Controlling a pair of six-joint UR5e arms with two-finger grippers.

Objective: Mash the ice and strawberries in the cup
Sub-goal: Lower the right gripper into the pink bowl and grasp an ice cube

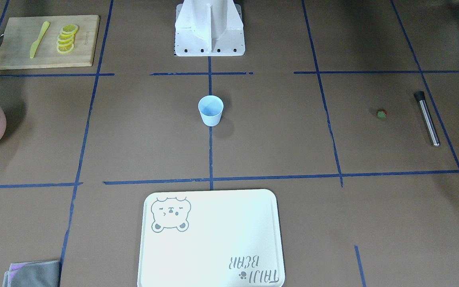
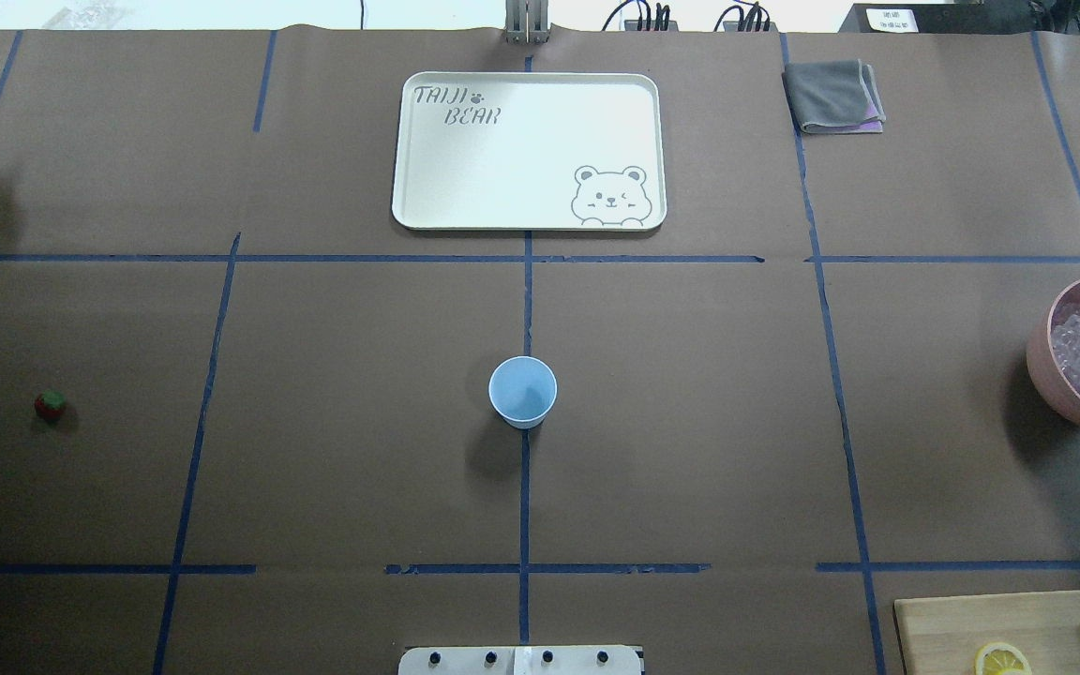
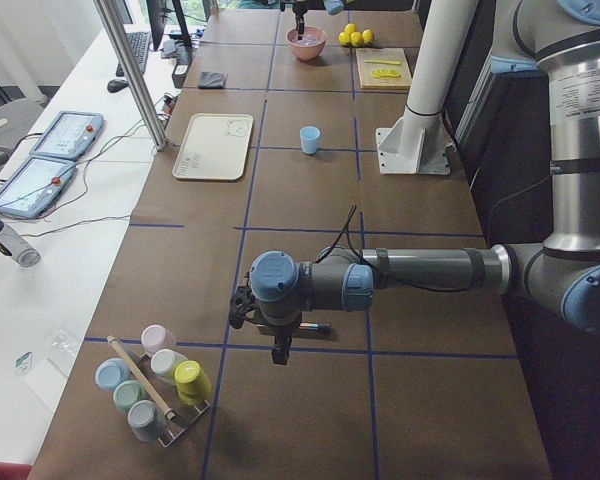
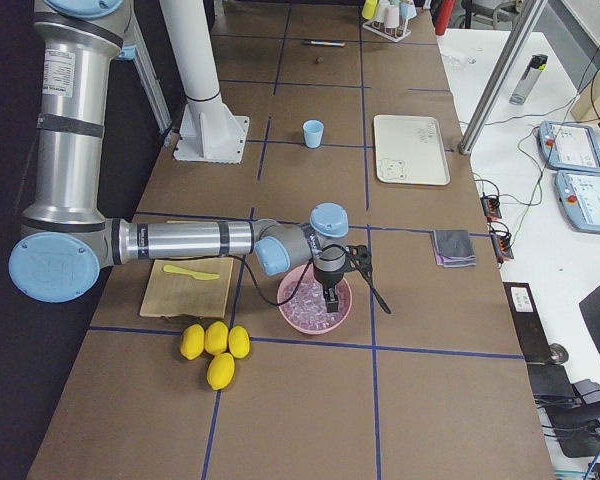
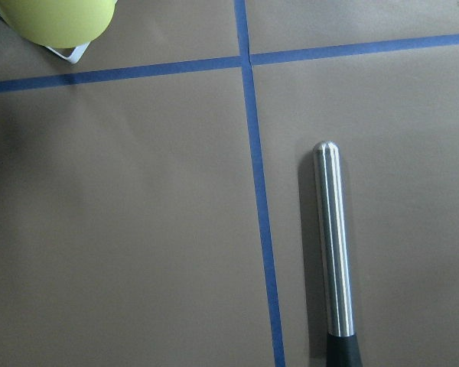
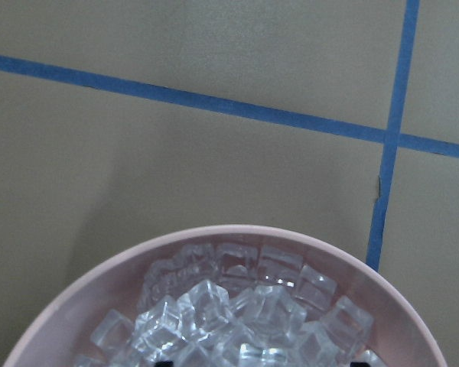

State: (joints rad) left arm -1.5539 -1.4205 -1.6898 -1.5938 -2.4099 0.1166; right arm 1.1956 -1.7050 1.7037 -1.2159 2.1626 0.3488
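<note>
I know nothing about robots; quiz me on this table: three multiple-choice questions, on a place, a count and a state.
1. Where is the heap of clear ice cubes?
A) white bear tray B) round pink bowl C) wooden board
2. How many whole yellow lemons are there?
A) two B) four C) six
3. The small pale-blue plastic cup is
A) upright and empty B) tipped over C) full of fruit
Answers: B, cubes fill the bowl; B, four sit together in the right side view; A, its mouth faces up, inside bare.
</note>
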